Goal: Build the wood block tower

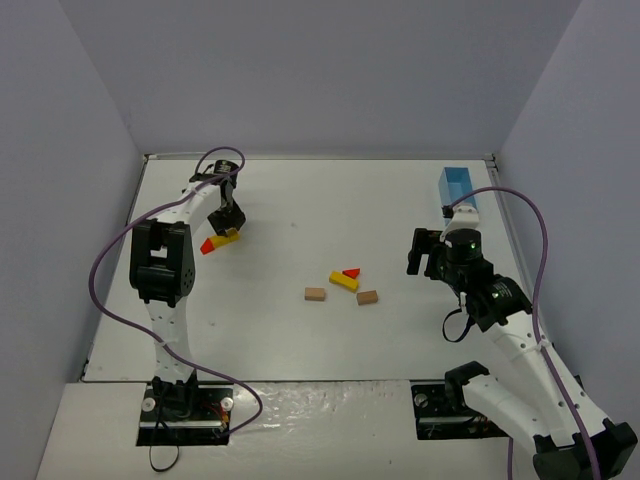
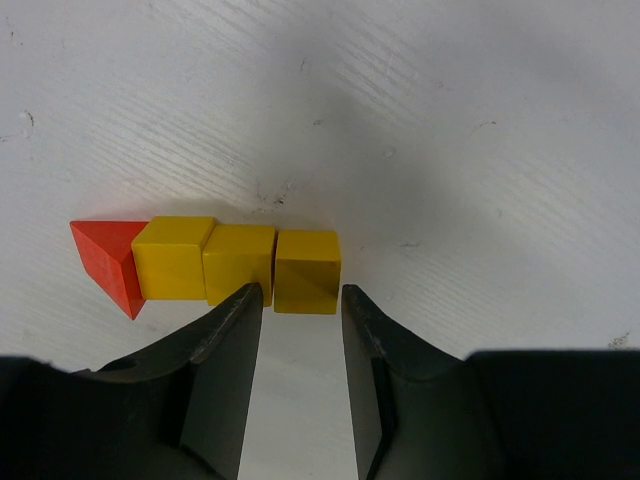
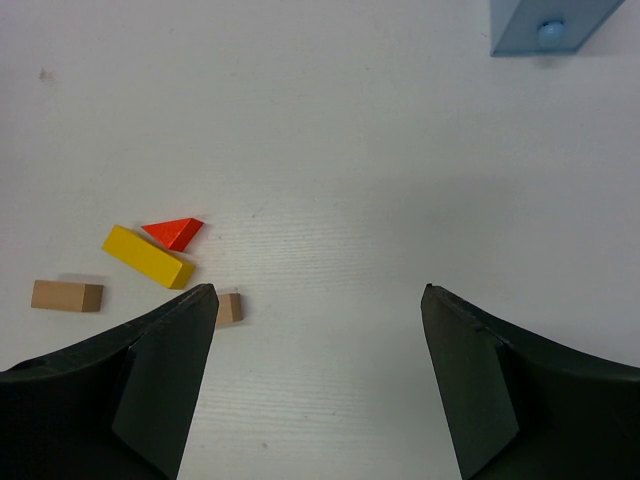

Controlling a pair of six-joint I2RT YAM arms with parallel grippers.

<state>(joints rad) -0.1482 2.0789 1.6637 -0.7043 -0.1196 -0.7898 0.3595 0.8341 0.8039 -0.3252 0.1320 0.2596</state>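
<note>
Left hand (image 2: 303,295) sits low over the counter (image 2: 450,150), jaws narrowly parted, tips at the near edge of a yellow cube (image 2: 307,272). The cube ends a flat row: two yellow blocks (image 2: 175,258), then a red wedge (image 2: 108,262). Right hand (image 3: 319,289) hangs wide and empty. Off to its left lie a yellow bar (image 3: 148,257), second wedge (image 3: 174,232) and two tan blocks (image 3: 66,295).

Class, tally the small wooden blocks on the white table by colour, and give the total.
Yellow wooden blocks: 4
Red triangular wooden wedges: 2
Tan wooden cuboids: 2
Total: 8
</note>
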